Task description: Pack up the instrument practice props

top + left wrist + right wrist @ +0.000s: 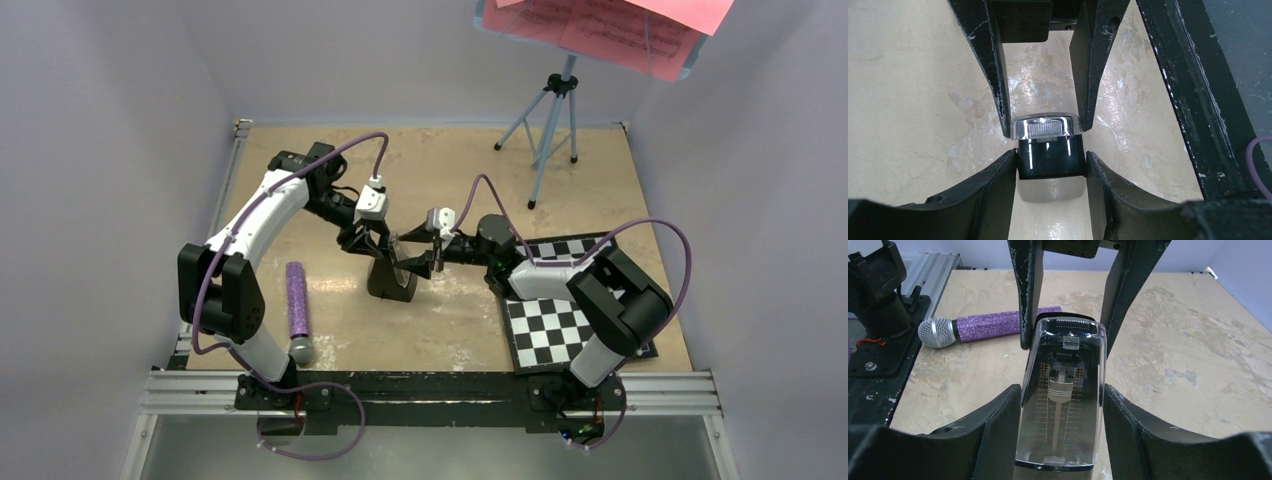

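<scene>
**A:** Where does the small black pyramid-shaped metronome (392, 282) stand?

**B:** Upright near the middle of the tan tabletop (450, 170), with its clear plastic cover (1063, 390) on.

**A:** And the left gripper (1050, 161)?

**B:** It reaches in from the metronome's 11 o'clock. It is clenched on it, with both fingers pressed against the black body just under the cover's top.

**A:** The right gripper (1063, 397)?

**B:** It comes from 3 o'clock. Its fingers clamp the cover's two sides, touching the plastic.

**A:** So they meet?

**B:** Yes, they face each other across the top, and each wrist view shows the other's fingers.

**A:** What else is there?

**B:** A purple glitter microphone (298, 305) lies at the metronome's 9 o'clock, apart from it. A black-and-white checkered board (545, 335) lies at 4 o'clock. The tall light-blue music stand (553, 120) stands on its tripod at 1 o'clock, well apart. It holds the pink sheet-music pages (600, 30).
</scene>
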You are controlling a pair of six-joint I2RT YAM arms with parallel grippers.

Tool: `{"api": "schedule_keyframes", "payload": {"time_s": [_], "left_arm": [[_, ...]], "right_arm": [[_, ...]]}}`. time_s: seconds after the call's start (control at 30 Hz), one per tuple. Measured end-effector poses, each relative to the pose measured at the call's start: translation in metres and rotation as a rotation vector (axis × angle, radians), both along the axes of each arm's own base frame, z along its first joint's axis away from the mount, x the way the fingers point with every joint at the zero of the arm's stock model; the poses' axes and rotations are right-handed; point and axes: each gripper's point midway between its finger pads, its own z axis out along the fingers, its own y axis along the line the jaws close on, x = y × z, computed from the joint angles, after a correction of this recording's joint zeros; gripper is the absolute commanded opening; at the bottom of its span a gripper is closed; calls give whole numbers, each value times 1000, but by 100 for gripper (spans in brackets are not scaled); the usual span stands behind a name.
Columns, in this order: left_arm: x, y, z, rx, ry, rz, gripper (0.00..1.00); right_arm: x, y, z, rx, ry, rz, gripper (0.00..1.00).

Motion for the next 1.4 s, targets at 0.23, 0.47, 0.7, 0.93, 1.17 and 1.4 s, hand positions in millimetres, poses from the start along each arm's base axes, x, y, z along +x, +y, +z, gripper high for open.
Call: {"api": "schedule_keyframes", "payload": {"time_s": [0.23, 0.47, 0.7, 0.93, 1.17, 1.4], "left_arm": [[0, 1, -1, -4, -6, 2, 0], [1, 1, -2, -10, -6, 6, 0], [1, 1, -2, -9, 0, 13, 0], [2, 0, -1, -8, 5, 19, 0], [2, 1, -1, -7, 6, 19, 0], [2, 1, -2, -5, 12, 18, 0]], "right_arm": [[-1, 0, -3, 31, -37, -2, 0], [-5, -3, -4, 51, -43, -6, 0], [-9, -7, 15, 85, -67, -21, 0], [-8, -6, 6, 69, -52, -19, 0], [-8, -6, 2, 58, -48, -19, 0], [-7, -5, -8, 40, -48, -18, 0]]}}
